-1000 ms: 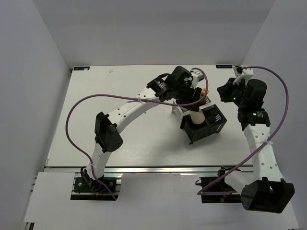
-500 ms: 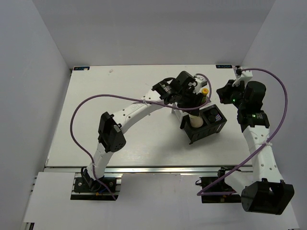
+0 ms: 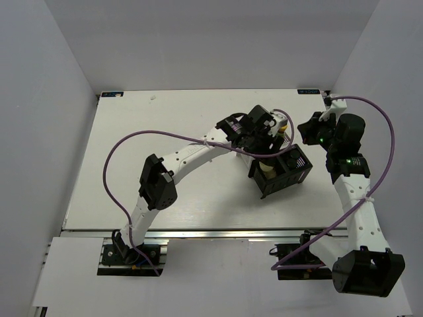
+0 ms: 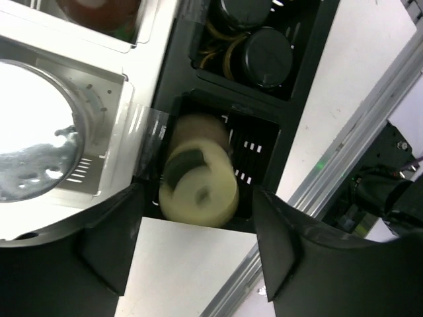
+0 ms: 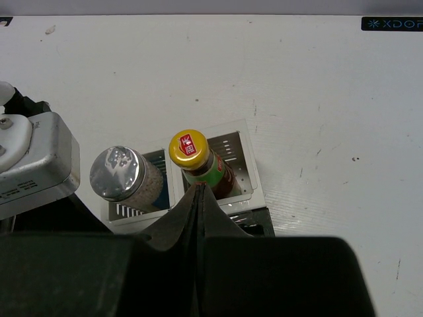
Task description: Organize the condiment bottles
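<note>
The cream squat bottle (image 4: pixel 198 188) with its yellow cap stands in a black compartment of the rack (image 4: pixel 301 86); it also shows in the top view (image 3: pixel 268 169). My left gripper (image 4: pixel 198 264) hangs open above it, fingers apart on either side, holding nothing. Two dark spice jars (image 4: pixel 264 54) sit in the neighbouring compartment. The silver-lidded shaker (image 5: pixel 122 173) and the dark yellow-capped sauce bottle (image 5: pixel 190 150) stand in the silver compartments. My right gripper (image 5: pixel 198 190) is shut and empty, just in front of the sauce bottle.
The black-and-silver rack (image 3: pixel 299 175) stands right of the table's middle. My left arm (image 3: pixel 192 148) arches over the table to it. My right gripper (image 3: pixel 309 125) hovers by the rack's far right corner. The left wrist's grey housing (image 5: pixel 26 158) is close to the shaker.
The left gripper has moved down over the rack. The cream bottle now sits lower in its compartment, free of the fingers. The right arm has barely moved.
</note>
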{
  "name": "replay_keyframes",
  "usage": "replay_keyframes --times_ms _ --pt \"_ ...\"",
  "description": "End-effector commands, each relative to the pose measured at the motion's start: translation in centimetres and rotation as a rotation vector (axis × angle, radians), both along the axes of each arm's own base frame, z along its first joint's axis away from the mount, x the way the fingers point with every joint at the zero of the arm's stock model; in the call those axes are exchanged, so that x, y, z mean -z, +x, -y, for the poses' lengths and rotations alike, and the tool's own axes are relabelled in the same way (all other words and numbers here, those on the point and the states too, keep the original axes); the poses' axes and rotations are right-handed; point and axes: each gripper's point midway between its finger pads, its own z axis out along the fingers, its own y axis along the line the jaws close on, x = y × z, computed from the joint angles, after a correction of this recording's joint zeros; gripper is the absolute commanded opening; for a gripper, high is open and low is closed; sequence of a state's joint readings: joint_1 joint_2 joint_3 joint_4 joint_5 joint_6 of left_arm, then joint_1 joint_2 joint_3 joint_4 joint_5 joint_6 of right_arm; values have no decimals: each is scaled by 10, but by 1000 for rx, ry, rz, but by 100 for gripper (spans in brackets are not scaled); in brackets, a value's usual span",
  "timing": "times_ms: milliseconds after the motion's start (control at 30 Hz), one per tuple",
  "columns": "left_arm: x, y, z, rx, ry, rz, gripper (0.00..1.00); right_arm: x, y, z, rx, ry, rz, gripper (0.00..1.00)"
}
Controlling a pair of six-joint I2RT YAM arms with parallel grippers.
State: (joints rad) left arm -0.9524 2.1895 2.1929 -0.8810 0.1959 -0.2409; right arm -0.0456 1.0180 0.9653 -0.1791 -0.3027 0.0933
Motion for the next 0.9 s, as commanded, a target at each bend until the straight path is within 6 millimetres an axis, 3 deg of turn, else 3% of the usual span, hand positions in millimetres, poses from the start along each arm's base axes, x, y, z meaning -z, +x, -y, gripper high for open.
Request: replay_keyframes --times_ms 0,167,300,333,400,433,467,533,567,600,633,667,700,733,767,800,867 --pt "-14 6 1 -12 -22 53 77 -12 1 0 -14 -16 59 0" --pt "-22 5 1 -8 -39 60 84 -10 0 1 -19 -27 60 0" --pt "-45 6 0 -23 -74 87 83 -12 -2 1 -32 -52 66 4" --pt "-61 5 -2 -33 -100 103 83 -14 -3 0 -41 -58 71 9" --pt "-78 5 -7 -50 -129 131 83 -14 -6 -1 -60 -78 67 35" --pt "-102 2 -15 -62 -169 159 83 -13 -7 -4 -89 -101 72 44" --pt "-106 1 -18 -71 -181 168 87 -16 -8 -5 -105 -111 80 63" --pt "-123 2 -30 -118 -215 194 91 -10 -12 -9 -148 -130 51 81" --pt "-152 4 -44 -148 -275 229 93 -15 -13 -9 -151 -132 54 89" --pt "-146 5 -55 -176 -269 221 96 -9 -15 -10 -159 -126 13 89" --pt "-155 9 -62 -216 -305 225 97 -9 -15 -10 -153 -119 -5 89" --pt "-180 5 -80 -244 -360 250 98 -11 -15 -9 -141 -108 -23 89" --pt "-162 16 -99 -295 -335 230 98 -12 -15 -8 -133 -101 -57 89" --pt "-167 20 -109 -331 -375 228 98 -13 -15 -7 -133 -105 -69 89" --pt "-185 27 -139 -390 -420 254 98 -14 -15 -7 -134 -109 -78 89" --pt "-160 30 -153 -431 -394 211 98 -19 -11 -5 -128 -118 -76 89" --pt "-171 38 -185 -493 -437 241 98 -19 -10 -4 -130 -131 -97 89"
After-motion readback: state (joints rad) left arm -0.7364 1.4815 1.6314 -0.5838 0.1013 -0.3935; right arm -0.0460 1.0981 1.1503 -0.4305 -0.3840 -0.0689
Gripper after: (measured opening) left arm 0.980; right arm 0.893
